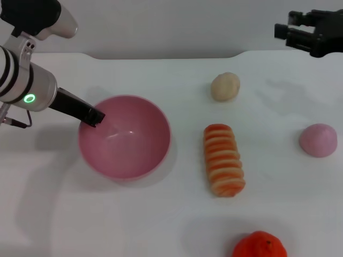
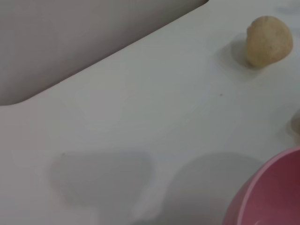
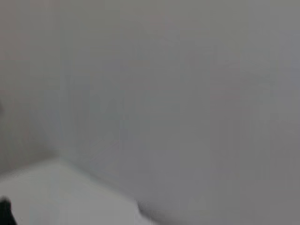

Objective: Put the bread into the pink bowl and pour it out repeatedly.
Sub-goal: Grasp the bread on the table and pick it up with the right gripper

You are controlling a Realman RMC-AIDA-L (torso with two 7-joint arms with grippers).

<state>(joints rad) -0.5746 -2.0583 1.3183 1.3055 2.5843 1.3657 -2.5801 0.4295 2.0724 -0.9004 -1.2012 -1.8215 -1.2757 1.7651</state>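
Left gripper [image 1: 96, 117] pinching pink bowl [image 1: 128, 155] rim | right gripper [image 1: 300, 33] raised, aperture unclear | bread [image 1: 223, 159] on table

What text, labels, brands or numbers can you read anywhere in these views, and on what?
None: no words, numbers or brand marks show on the pink bowl, the bread, the table or either arm.
Only sign: a green ring light on the left arm, no characters.

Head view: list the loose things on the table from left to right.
Pink bowl → bread and beige lump, both at about the same place across, the lump farther back → orange fruit → pink lump.
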